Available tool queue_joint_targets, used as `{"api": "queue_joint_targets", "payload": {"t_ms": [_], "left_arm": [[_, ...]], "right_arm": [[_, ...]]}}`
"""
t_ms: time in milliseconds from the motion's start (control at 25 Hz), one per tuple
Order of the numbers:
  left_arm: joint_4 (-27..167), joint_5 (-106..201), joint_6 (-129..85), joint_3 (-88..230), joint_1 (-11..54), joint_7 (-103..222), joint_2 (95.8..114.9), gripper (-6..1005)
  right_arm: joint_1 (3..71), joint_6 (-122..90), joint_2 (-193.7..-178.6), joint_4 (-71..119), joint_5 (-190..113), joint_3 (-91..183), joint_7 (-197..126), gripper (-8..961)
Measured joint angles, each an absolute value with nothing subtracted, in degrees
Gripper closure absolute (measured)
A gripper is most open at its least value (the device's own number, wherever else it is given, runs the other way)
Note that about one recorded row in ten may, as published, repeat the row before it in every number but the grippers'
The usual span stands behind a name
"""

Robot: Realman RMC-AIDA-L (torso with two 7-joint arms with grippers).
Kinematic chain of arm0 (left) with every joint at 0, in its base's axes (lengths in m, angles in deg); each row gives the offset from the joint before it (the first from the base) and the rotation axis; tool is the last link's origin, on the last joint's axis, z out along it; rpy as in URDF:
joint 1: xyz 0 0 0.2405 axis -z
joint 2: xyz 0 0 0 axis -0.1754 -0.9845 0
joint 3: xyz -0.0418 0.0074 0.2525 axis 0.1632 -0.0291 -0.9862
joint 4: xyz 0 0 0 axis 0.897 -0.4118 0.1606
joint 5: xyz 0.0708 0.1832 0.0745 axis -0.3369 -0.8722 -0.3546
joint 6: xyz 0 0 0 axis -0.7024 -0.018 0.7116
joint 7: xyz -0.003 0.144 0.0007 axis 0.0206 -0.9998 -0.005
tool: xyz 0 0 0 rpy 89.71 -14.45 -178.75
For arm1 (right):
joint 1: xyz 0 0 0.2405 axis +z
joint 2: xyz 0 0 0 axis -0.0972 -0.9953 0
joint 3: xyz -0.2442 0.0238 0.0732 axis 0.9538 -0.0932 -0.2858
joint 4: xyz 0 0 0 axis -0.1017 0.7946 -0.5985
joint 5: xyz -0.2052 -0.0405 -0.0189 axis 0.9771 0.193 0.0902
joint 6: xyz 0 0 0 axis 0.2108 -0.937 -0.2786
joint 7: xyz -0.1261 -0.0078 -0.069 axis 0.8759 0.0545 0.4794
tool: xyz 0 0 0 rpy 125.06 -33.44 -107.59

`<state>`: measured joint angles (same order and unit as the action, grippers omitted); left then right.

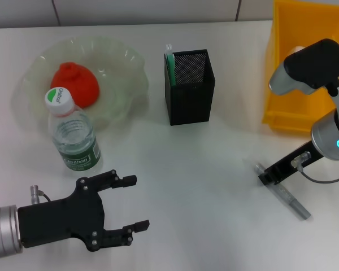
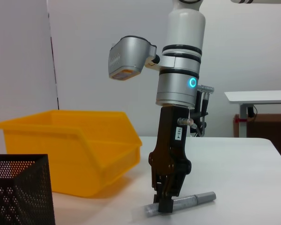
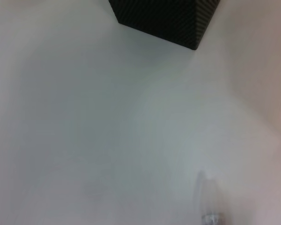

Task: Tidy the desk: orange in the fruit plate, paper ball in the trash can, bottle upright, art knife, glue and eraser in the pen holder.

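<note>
Right gripper (image 1: 264,176) is down on the surface (image 1: 203,169) at the near right, planted over one end of the grey knife (image 1: 288,199). The side-on view from the left wrist shows the fingers (image 2: 165,202) straddling that end where it lies flat; they look closed in around the barrel, with the knife not yet lifted. Taking it by the end makes sense: the rest of the barrel hangs free to drop tip-first into a narrow opening.

That opening is the holder (image 1: 189,86), the black mesh box standing at the far centre, well apart from the knife. One green-and-white item (image 1: 169,59) already pokes up at its far left corner; what else is inside, I can't tell through the mesh.

Left gripper (image 1: 121,204) hovers at the near left, fingers spread wide, nothing in them, parked just on the near side of the bottle (image 1: 72,131). The bottle is already upright, cap on top, right against the near edge of the plate (image 1: 121,68). In that ruffled green plate sits a red-orange lump (image 1: 74,84), presumably the orange. The yellow bin (image 1: 282,79) stands at the far right; its contents are hidden behind the right arm.
</note>
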<state>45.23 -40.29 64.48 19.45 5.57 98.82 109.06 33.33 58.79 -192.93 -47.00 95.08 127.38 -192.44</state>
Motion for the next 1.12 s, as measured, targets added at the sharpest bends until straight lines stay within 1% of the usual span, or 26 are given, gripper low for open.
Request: {"api": "queue_joint_targets", "payload": {"t_ms": [120,160,360,480,600,680,720,760,800,840,880,920,960,1080,1120], "left_arm": [[45.23,-40.32,64.61,19.39,5.46,98.78,109.05,201],[45.23,-40.32,64.61,19.39,5.46,98.78,109.05,201],[45.23,-40.32,64.77,19.38,5.29,98.56,109.01,201],[45.23,-40.32,64.74,19.38,5.28,98.51,109.02,201],[45.23,-40.32,64.67,19.38,5.27,98.5,109.08,201],[45.25,-40.31,64.61,19.35,5.27,98.49,109.11,201],[45.28,-40.31,64.56,19.32,5.27,98.48,109.11,201],[45.28,-40.31,64.56,19.32,5.27,98.48,109.11,201],[45.29,-40.31,64.55,19.3,5.27,98.48,109.11,201],[45.29,-40.3,64.53,19.29,5.28,98.47,109.11,201],[45.31,-40.3,64.5,19.27,5.27,98.47,109.11,201],[45.34,-40.3,64.46,19.24,5.28,98.46,109.11,201],[45.34,-40.3,64.46,19.24,5.28,98.46,109.11,201],[45.45,-40.3,64.35,19.21,5.28,98.45,109.11,201],[45.49,-40.3,64.33,19.21,5.28,98.45,109.11,201]], "right_arm": [[32.03,58.81,-193.04,-50.97,94.37,127.63,-192.49,803],[32.03,58.81,-193.04,-50.97,94.37,127.63,-192.49,805],[27.73,58.72,-193.05,-60.84,85.65,124.39,-187.68,814],[25.14,56.8,-193.23,-64.03,75.07,118.83,-178.8,815],[22.37,50.43,-193.12,-62.58,61.29,116.32,-166.2,815],[20.76,45.56,-193.02,-59.16,49.79,116.06,-154.28,815],[20.52,43.43,-192.95,-53.51,38.38,116.01,-141.16,816],[20.52,43.43,-192.95,-53.51,38.38,116.01,-141.16,816],[20.83,43.02,-192.92,-50.19,32.55,116.02,-134.58,816],[22.31,42.83,-192.85,-42.4,22.84,115.99,-123.26,816],[22.31,42.83,-192.85,-42.4,22.84,115.99,-123.26,816],[24.57,42.81,-192.8,-34.16,15.05,115.97,-112.47,817],[24.57,42.81,-192.8,-34.16,15.05,115.97,-112.47,817],[28.35,42.73,-192.82,-22.93,6.92,115.96,-98.59,817],[31.4,42.75,-192.87,-15.04,2.42,115.97,-90.77,817]]}}
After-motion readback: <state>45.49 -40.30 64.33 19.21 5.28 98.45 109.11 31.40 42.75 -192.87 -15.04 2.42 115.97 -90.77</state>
